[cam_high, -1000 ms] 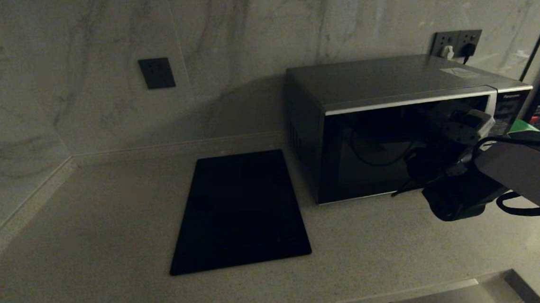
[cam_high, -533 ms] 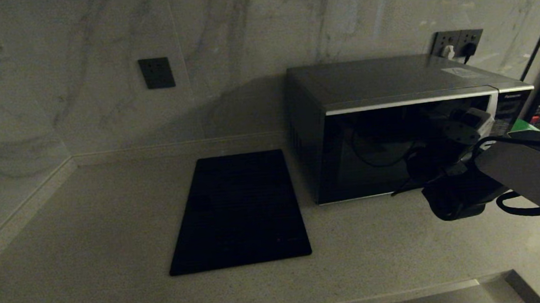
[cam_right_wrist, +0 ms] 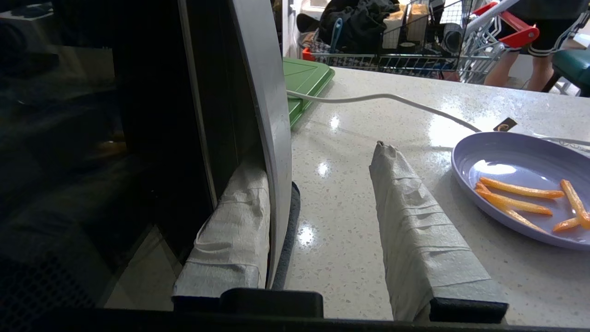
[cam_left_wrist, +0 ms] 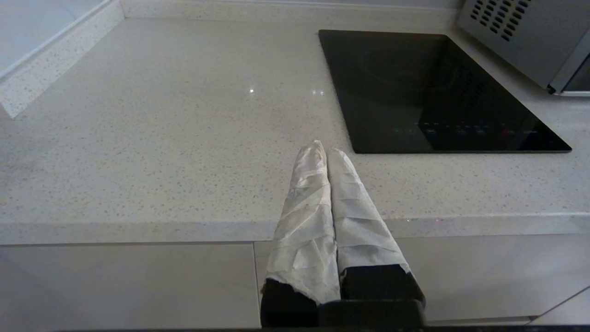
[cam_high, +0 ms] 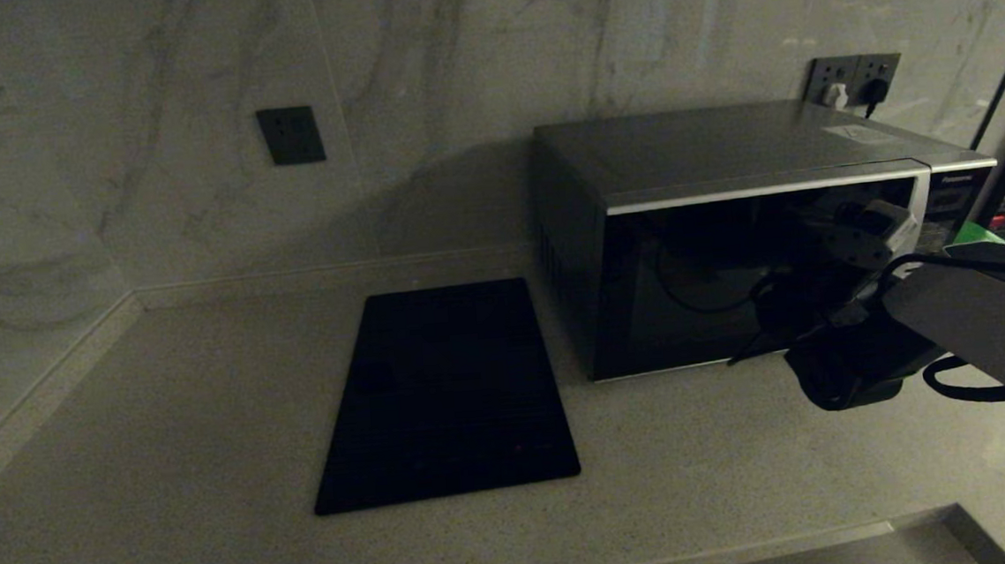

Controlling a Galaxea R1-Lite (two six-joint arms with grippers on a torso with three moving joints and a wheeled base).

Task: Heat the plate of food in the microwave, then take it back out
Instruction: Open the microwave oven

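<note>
Three views disagree usefully: from my head I see only the microwave (cam_high: 729,231) at the far right of the counter (cam_high: 167,412) with my right gripper (cam_high: 853,235) up at its door's right edge, while my right wrist view alone shows the plate of food (cam_right_wrist: 521,184), a lavender dish with orange sticks sitting on the counter to the right of the microwave, well apart from my fingers. That same view shows my right gripper spread wide, one taped finger (cam_right_wrist: 230,230) tucked behind the silver handle strip (cam_right_wrist: 262,115) and the other finger (cam_right_wrist: 415,221) out in the open on the far side of it, not yet squeezing. A white cable (cam_right_wrist: 392,99) and a green board (cam_right_wrist: 304,78) lie beyond the handle. My left gripper (cam_left_wrist: 325,152) is parked over the near counter edge, its wrapped fingers pressed together on nothing, with the black cooktop (cam_left_wrist: 428,87) just ahead and to the right. Bare counter runs wide to the left of the cooktop. The microwave's interior is dark behind the glass, and my right forearm cuts off its button panel from the head view.
</note>
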